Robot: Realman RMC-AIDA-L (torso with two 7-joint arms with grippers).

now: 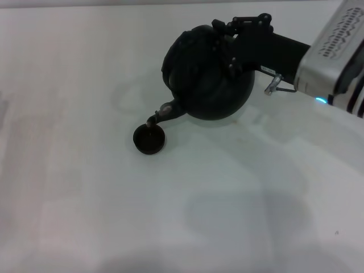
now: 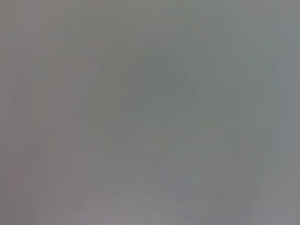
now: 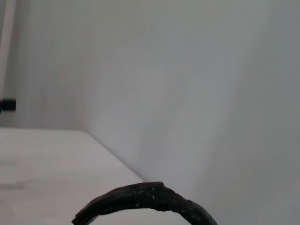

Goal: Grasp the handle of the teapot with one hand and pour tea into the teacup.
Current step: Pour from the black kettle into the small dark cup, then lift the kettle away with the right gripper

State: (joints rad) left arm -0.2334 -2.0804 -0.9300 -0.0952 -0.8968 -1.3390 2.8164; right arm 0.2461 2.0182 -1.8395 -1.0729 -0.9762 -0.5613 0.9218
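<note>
The round black teapot (image 1: 207, 79) hangs tilted above the white table (image 1: 85, 187) in the head view, its short spout (image 1: 161, 115) dipping down over the small dark teacup (image 1: 149, 139). My right gripper (image 1: 227, 48) comes in from the right and is shut on the handle (image 1: 187, 40) at the pot's top. In the right wrist view only the ribbed black handle (image 3: 150, 199) arcs across the lower edge. The left gripper is out of sight; its wrist view is a blank grey.
White table (image 3: 47, 164) surface spreads all around the teacup, with faint ring marks left of the pot. A pale wall stands behind the table in the right wrist view.
</note>
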